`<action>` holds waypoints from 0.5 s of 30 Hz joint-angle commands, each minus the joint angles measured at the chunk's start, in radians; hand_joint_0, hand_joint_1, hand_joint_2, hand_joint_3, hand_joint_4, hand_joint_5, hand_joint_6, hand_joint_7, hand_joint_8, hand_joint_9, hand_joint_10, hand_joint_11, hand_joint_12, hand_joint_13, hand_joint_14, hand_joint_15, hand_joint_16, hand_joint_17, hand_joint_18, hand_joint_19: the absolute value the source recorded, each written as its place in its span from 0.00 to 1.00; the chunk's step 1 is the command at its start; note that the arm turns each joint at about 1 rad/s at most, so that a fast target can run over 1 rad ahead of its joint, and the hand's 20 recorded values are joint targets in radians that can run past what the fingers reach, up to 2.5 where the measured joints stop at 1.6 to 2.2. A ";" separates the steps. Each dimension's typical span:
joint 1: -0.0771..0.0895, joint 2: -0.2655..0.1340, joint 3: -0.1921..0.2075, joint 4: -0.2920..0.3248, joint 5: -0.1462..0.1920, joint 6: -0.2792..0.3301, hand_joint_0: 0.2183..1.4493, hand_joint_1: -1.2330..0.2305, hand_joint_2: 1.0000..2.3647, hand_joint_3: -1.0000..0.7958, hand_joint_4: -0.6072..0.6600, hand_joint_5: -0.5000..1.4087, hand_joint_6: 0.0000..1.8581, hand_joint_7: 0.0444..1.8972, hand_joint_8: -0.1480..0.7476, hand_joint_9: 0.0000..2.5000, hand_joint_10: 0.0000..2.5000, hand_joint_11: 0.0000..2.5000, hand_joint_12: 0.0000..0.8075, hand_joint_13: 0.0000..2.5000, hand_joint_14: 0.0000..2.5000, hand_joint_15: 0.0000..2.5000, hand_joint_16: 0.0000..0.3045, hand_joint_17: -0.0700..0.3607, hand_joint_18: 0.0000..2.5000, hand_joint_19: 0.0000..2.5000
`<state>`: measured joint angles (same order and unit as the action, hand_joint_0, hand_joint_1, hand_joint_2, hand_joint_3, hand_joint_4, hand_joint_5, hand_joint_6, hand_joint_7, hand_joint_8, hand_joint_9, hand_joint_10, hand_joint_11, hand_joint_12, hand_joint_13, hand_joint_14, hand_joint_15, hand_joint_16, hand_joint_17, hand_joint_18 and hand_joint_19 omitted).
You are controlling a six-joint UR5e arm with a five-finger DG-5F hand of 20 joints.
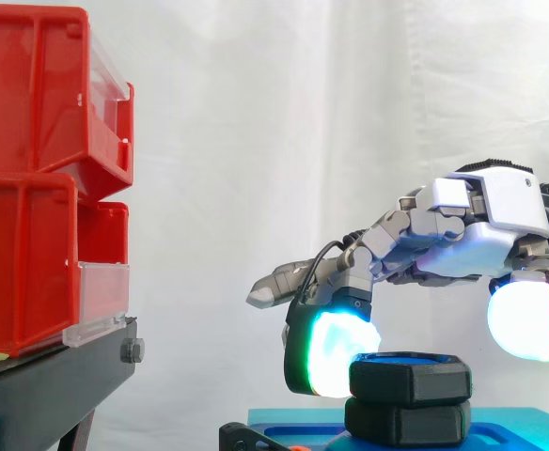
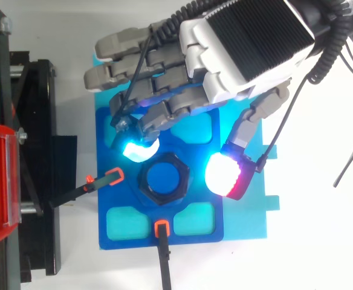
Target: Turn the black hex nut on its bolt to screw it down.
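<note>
The black hex nut [image 2: 147,188] sits on a blue bolt [image 2: 164,176] at the middle of a blue fixture plate [image 2: 123,241]. From the side the nut [image 1: 411,379] stands above a second black hex piece [image 1: 406,421]. My hand [image 2: 243,45] hovers over the plate, coming in from the upper right. One bent finger's cyan-white pad [image 2: 138,149] hangs at the nut's upper-left edge, close to it or just touching. The thumb's white-red pad [image 2: 225,175] is off the nut's right side with a gap. Two other fingers [image 2: 119,60] reach out straight past the nut. Nothing is gripped.
Red bins [image 1: 30,178] on a black stand [image 1: 58,385] rise at the left. Two black clamp arms with orange tips [image 2: 113,177] [image 2: 161,228] press on the plate from the left and from the front. A light-blue sheet [image 2: 249,223] lies under the plate.
</note>
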<state>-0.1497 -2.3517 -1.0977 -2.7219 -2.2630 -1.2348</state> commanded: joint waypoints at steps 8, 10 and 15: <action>0.007 0.000 0.009 0.010 -0.006 0.012 0.17 0.53 0.00 0.28 0.72 0.16 0.43 0.33 0.54 0.19 0.00 0.19 0.46 0.11 0.00 0.03 0.15 0.41 0.01 0.04; 0.012 0.000 0.025 0.019 -0.004 0.018 0.17 0.54 0.00 0.28 0.71 0.16 0.43 0.33 0.54 0.19 0.00 0.19 0.46 0.11 0.00 0.03 0.15 0.41 0.01 0.04; 0.024 0.000 0.045 0.030 -0.001 0.040 0.17 0.54 0.00 0.28 0.71 0.16 0.42 0.34 0.54 0.19 0.00 0.20 0.46 0.11 0.00 0.03 0.15 0.41 0.01 0.04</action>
<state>-0.1322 -2.3514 -1.0618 -2.6968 -2.2661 -1.2040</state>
